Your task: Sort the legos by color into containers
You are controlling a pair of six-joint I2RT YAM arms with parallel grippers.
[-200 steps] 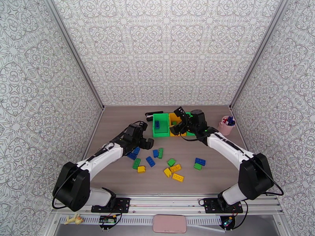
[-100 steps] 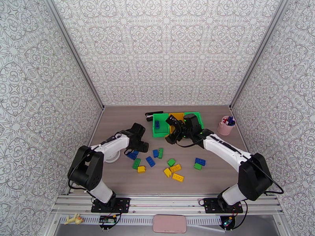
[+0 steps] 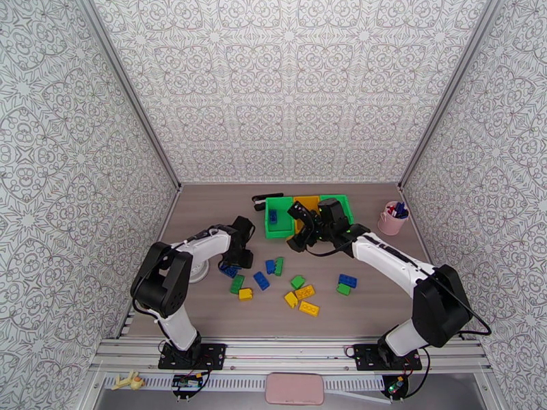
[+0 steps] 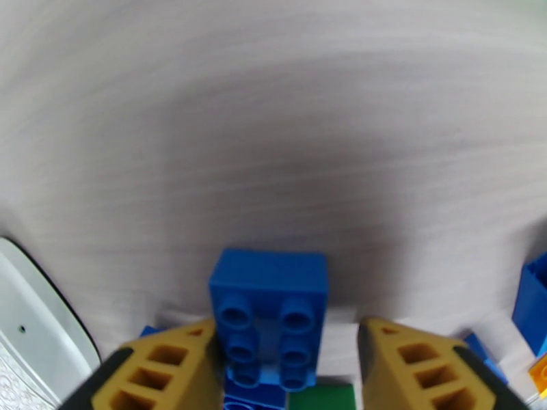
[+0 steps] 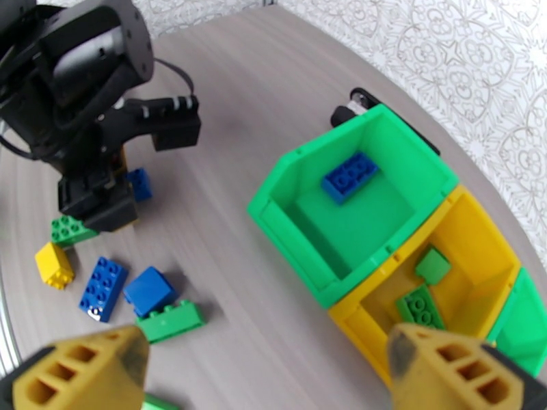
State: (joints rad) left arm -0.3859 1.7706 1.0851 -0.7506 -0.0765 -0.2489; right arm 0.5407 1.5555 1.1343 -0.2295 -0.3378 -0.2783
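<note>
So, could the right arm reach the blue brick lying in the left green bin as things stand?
Probably yes: the right gripper hangs open near the green bin, which is open-topped, and the blue brick lies alone on its floor, uncovered.

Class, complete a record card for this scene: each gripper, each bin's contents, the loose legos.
Left gripper: open, straddling a blue brick, gap at one finger
Right gripper: open, empty, above the table
Left green bin: one blue lego
Yellow bin: two green legos
Right green bin: contents hidden
Loose legos: blue, green, yellow, scattered on the table
</note>
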